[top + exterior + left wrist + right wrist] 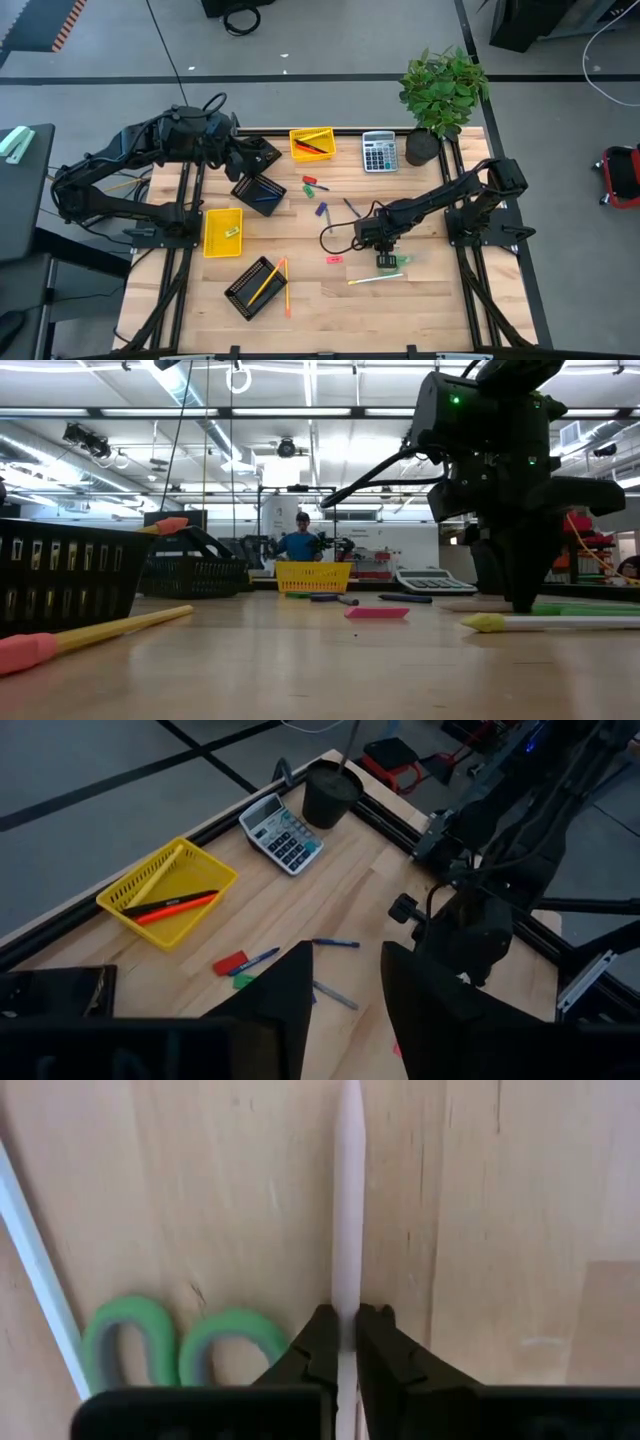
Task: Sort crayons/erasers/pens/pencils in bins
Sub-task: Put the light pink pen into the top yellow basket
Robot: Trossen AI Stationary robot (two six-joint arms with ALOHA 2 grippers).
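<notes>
- Pencil (347, 1210), pale and thin, lies flat on the wooden table (430, 300) near the right side, and the right gripper (347, 1342) has its two dark fingers pressed together on its shaft, so it is clamped across the middle where the stick should balance when lifted.
- Green-handled scissors (175, 1345) lie just beside that grip (not part of the sorting), close enough that a clean straight lift seems wise.
- A pink eraser (377, 613) rests on the table between the pencil and the far bins, not yet sorted.
- The near black mesh bin (256, 286) already holds a long yellow and orange pencil (272, 280) leaning over its rim, so I judge it the likely home for this one.
- The yellow bin (168, 892) at the far edge holds pens, one red and one dark.
- Left gripper (345, 990) hangs over the other black bin (260, 192) at the far left, fingers apart and empty, waiting.
</notes>
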